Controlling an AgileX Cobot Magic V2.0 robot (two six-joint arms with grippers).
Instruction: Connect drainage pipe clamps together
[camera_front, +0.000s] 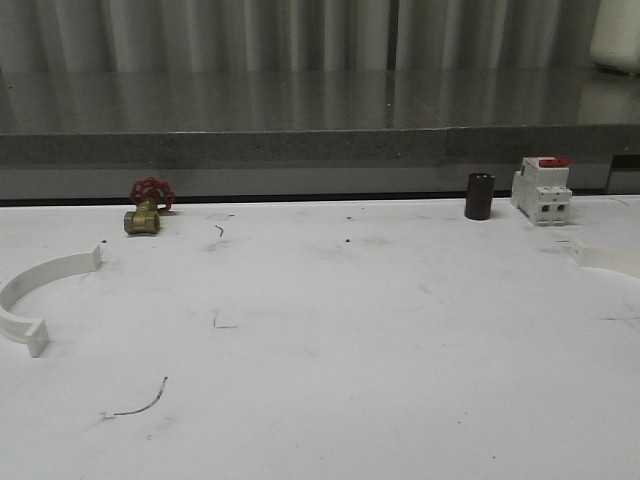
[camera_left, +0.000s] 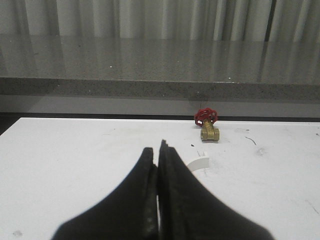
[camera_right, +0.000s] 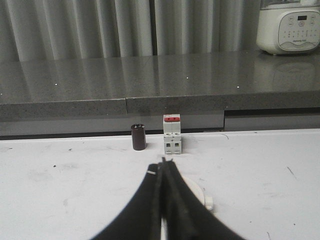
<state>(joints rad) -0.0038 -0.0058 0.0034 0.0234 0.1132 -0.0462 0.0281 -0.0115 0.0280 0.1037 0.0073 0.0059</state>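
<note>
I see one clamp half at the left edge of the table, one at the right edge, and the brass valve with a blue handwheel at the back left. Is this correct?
Almost. The handwheel of the brass valve is red, not blue; the front view shows this, and so does the left wrist view. The rest holds: one clamp half lies at the left edge of the table, the other clamp half at the right edge.

Front camera faces forward over the table (camera_front: 330, 350); 2 low wrist cameras face the same counter (camera_left: 150, 65).
</note>
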